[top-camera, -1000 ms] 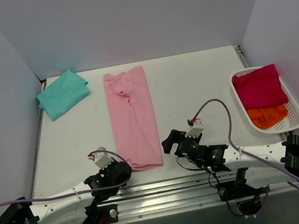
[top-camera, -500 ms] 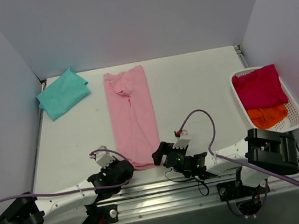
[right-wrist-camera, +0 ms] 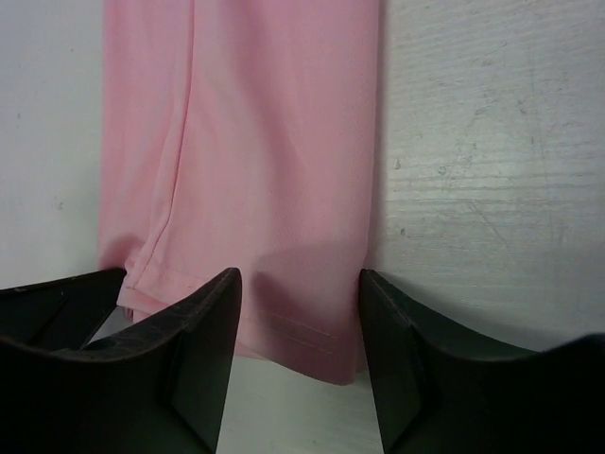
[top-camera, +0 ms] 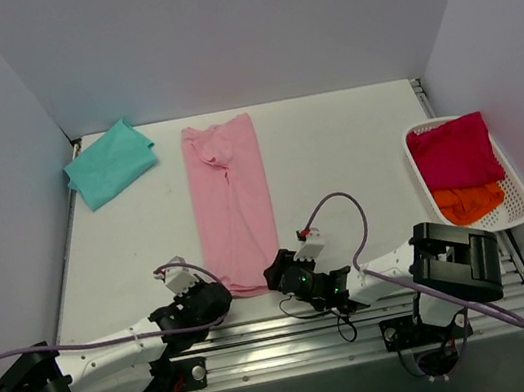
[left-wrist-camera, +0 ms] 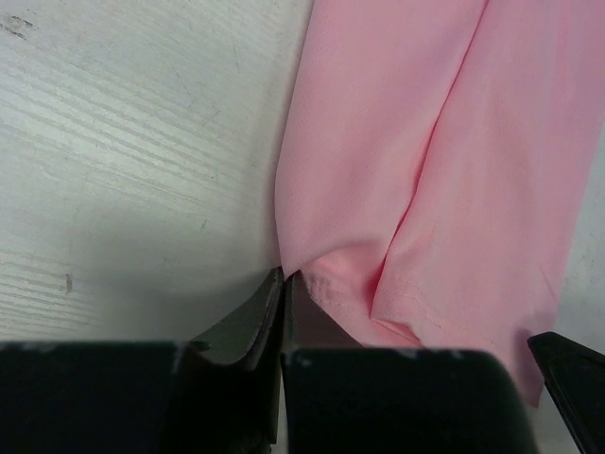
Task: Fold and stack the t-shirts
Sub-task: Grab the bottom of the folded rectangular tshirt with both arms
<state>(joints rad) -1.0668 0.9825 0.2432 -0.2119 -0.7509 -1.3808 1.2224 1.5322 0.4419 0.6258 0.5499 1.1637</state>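
Note:
The pale pink t-shirt point(top-camera: 233, 206) lies folded into a long narrow strip down the middle of the table. It also shows in the left wrist view point(left-wrist-camera: 454, 142) and the right wrist view point(right-wrist-camera: 265, 142). The teal t-shirt point(top-camera: 110, 164) lies folded at the back left corner. My left gripper point(top-camera: 217, 295) is at the strip's near left corner, and its jaws point(left-wrist-camera: 284, 281) are pressed together on the hem edge. My right gripper point(top-camera: 278, 272) is open, with its fingers point(right-wrist-camera: 298, 284) either side of the strip's near right corner, just above the cloth.
A white basket point(top-camera: 518, 176) at the right edge holds red cloth point(top-camera: 452, 152) and orange cloth point(top-camera: 468, 202). Grey walls stand close on both sides. A metal rail runs along the table's near edge, right behind both grippers.
My right gripper has swung left from beside the strip to its near right corner. My left gripper has stayed at the near left corner.

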